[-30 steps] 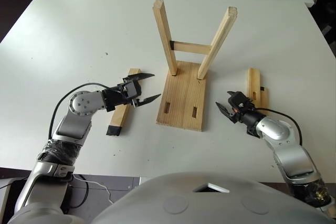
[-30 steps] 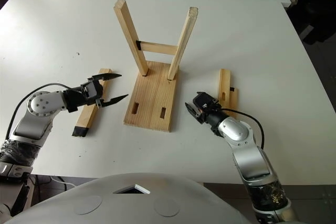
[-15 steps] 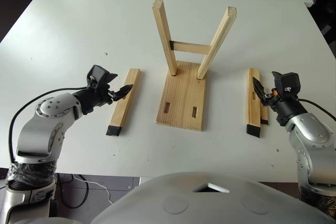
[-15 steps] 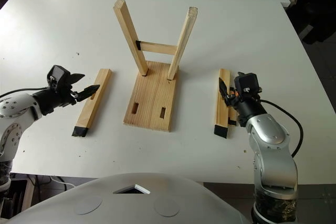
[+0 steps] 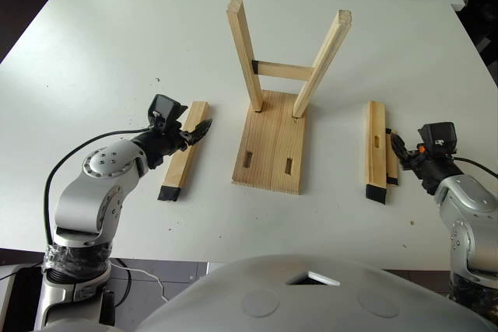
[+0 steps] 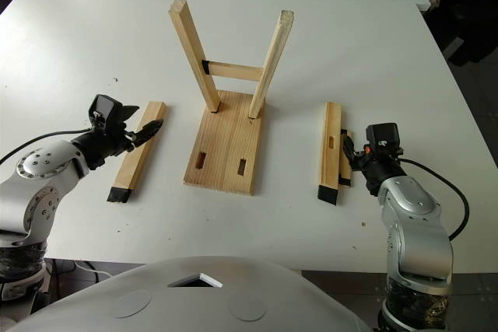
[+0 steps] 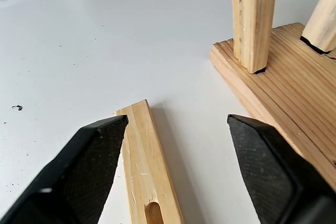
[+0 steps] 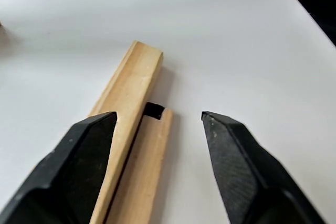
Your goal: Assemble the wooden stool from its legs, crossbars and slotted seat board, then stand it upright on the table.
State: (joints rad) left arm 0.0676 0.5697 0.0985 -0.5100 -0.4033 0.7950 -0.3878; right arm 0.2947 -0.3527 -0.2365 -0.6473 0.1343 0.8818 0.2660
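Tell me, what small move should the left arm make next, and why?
Probably shift the open left jaws to straddle the loose leg and close: its end lies by one jaw, not centred, and the seat board has two empty slots.

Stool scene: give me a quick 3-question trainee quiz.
1. True or false: four legs stand in the seat.
2. The left gripper is: A) open B) shut on a leg C) shut, empty.
3. Fill in: the loose crossbar lies beside the ___ loose leg.
Key: 1 false, two legs stand; 2 A; 3 right leg.
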